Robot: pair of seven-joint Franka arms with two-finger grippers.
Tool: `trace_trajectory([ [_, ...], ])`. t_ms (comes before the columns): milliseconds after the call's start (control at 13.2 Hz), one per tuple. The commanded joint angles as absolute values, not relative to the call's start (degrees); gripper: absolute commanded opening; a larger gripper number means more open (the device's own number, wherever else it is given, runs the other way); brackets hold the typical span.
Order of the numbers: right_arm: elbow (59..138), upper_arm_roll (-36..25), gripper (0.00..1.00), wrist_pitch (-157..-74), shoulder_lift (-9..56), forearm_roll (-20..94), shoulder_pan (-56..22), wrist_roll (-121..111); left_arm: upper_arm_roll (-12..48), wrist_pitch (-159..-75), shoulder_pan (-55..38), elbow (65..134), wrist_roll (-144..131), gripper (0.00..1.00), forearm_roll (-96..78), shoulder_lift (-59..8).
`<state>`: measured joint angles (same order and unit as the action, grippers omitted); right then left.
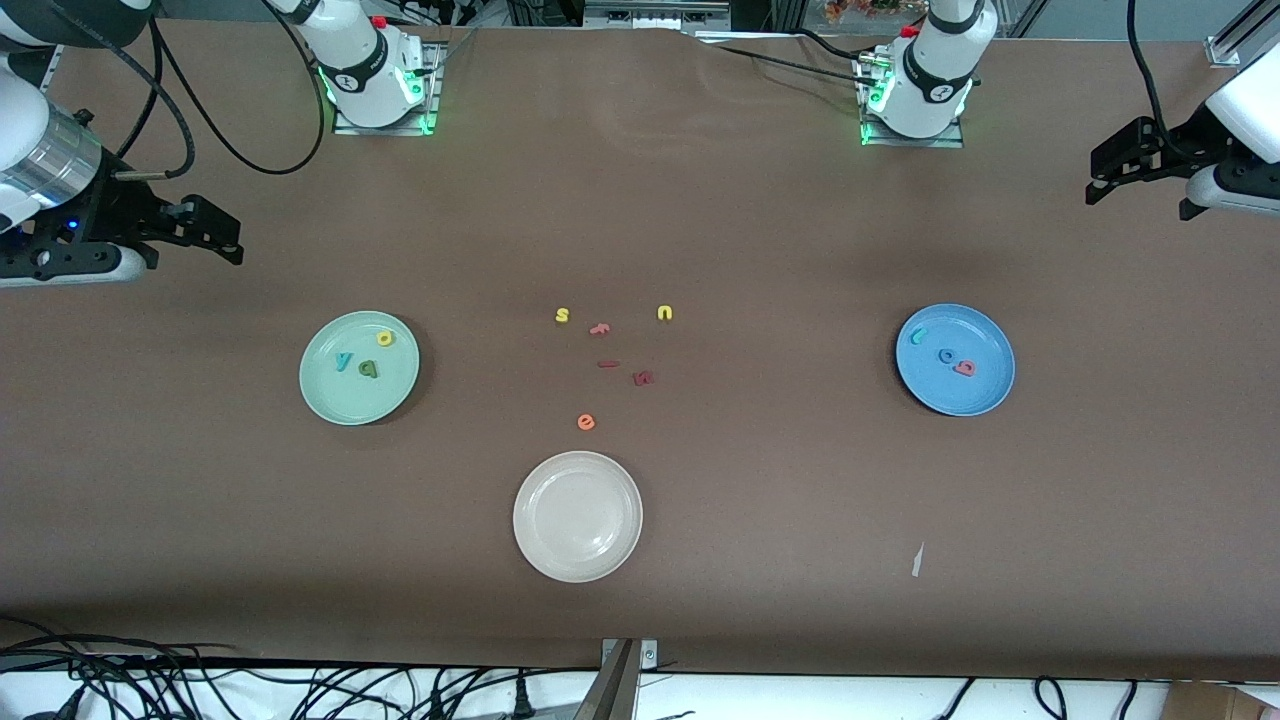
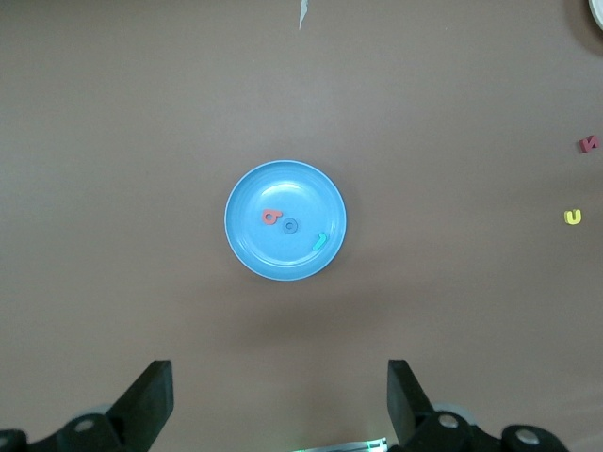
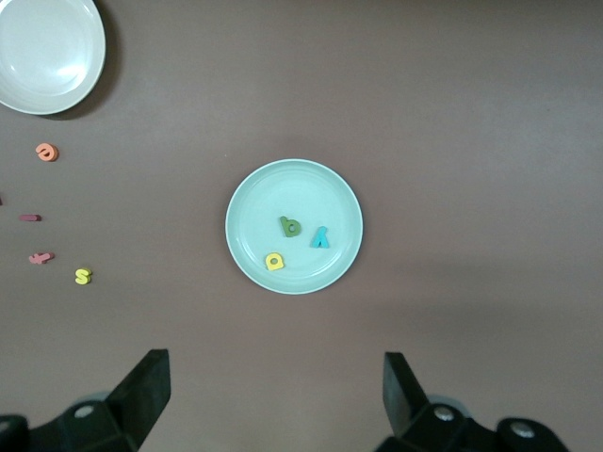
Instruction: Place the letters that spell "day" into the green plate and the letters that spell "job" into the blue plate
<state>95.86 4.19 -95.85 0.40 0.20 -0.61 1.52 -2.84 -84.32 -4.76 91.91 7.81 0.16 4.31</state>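
Observation:
The green plate (image 1: 345, 400) lies toward the right arm's end of the table. On it are the yellow "a" (image 1: 385, 338), the dark green "d" (image 1: 369, 369) and the teal "y" (image 1: 344, 361). Toward the left arm's end, the blue plate (image 1: 960, 395) holds the teal "j" (image 1: 917, 336), the blue "o" (image 1: 946, 355) and the salmon "b" (image 1: 965, 368). My right gripper (image 3: 276, 391) hangs open and empty high over the table beside the green plate (image 3: 311, 188). My left gripper (image 2: 280, 395) is open and empty too, up beside the blue plate (image 2: 273, 254).
A cream-white plate (image 1: 577, 560) sits nearest the front camera at mid-table. Between the plates lie a yellow "s" (image 1: 562, 315), a yellow "u" (image 1: 665, 313), an orange "e" (image 1: 586, 422) and dark red letters (image 1: 643, 378). A paper scrap (image 1: 917, 560) lies near the front edge.

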Motion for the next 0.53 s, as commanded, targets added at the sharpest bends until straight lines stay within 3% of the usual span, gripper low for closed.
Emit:
trace_trajectory([
  [0, 96.4, 4.0, 1.00, -97.2, -0.2, 0.5, -0.1, 1.8, -2.8, -81.9, -5.3, 89.8, 6.9, 1.00, 1.3, 3.3],
  [454, 96.3, 3.1, 1.00, -98.6, -0.2, 2.2, 0.1, 1.2, -2.9, -82.4, -5.0, 89.0, 0.8, 1.00, 0.1, 2.9],
])
